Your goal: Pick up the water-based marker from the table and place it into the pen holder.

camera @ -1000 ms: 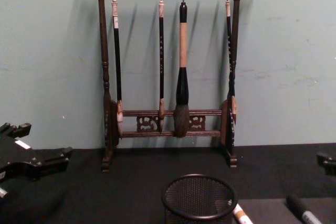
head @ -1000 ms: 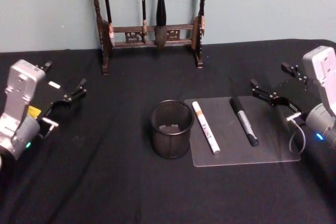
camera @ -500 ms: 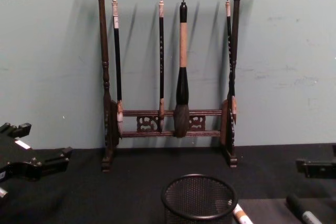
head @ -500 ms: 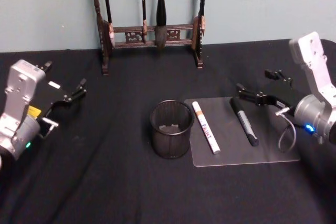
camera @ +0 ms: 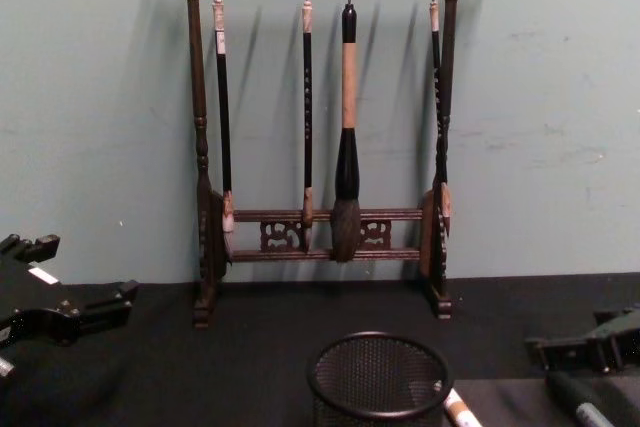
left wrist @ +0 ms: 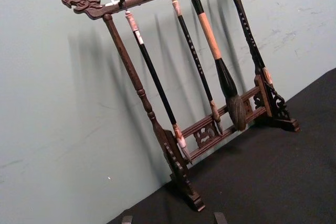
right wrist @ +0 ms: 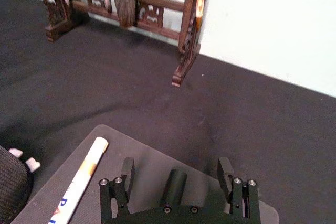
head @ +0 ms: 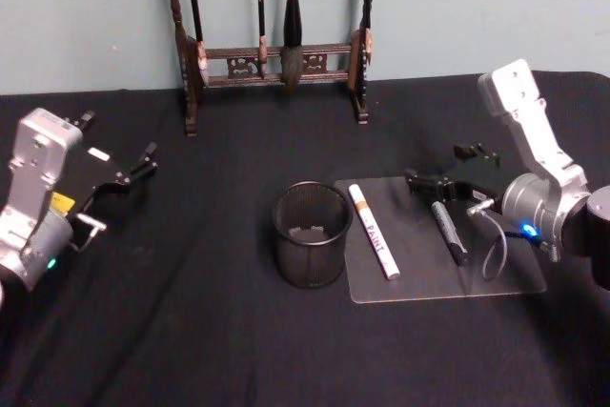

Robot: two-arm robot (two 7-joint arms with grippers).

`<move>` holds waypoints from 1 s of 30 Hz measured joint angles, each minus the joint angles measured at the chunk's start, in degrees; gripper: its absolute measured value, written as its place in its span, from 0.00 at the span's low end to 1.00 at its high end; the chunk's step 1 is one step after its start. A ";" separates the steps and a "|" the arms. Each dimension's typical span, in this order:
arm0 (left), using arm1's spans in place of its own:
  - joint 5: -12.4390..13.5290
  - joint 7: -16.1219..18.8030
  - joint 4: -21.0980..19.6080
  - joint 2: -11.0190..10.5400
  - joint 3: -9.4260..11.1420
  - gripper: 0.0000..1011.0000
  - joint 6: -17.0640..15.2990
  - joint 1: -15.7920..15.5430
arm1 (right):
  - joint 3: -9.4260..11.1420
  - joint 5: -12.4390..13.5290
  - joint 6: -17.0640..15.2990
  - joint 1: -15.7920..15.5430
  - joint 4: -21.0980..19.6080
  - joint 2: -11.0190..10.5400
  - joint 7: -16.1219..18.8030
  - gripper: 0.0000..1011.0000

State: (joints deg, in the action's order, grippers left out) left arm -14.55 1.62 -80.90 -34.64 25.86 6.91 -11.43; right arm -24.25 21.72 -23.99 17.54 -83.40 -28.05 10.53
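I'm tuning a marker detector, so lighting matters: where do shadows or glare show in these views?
Chest and left wrist views: the brush rack throws soft shadows on the wall behind it. Head view: the clear mat has a faint sheen on the black cloth, no hard glare; the open right claw hovers over the black marker.

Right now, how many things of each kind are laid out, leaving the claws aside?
Markers: 2 (white marker, black marker)
Pen holder: 1
Clear mat: 1
Brush rack: 1
Hanging brushes: 4
Total: 9
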 joint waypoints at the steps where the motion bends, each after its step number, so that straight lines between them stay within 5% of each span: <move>1: 0.00 0.00 0.00 0.00 0.00 0.99 0.00 0.00 | -0.18 -0.35 -0.41 0.29 0.52 0.33 0.01 0.99; 17: 0.00 0.00 0.00 0.00 0.00 0.99 0.00 0.00 | -0.85 -3.33 -3.31 1.71 4.17 2.85 0.66 0.99; 30: 0.00 0.00 0.00 0.00 0.00 0.99 0.00 0.00 | 1.50 -4.06 -6.04 -0.69 1.74 3.49 -0.04 0.99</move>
State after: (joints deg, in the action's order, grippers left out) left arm -14.55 1.62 -80.90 -34.65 25.86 6.91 -11.43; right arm -22.75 17.66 -30.03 16.85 -81.66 -24.56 10.50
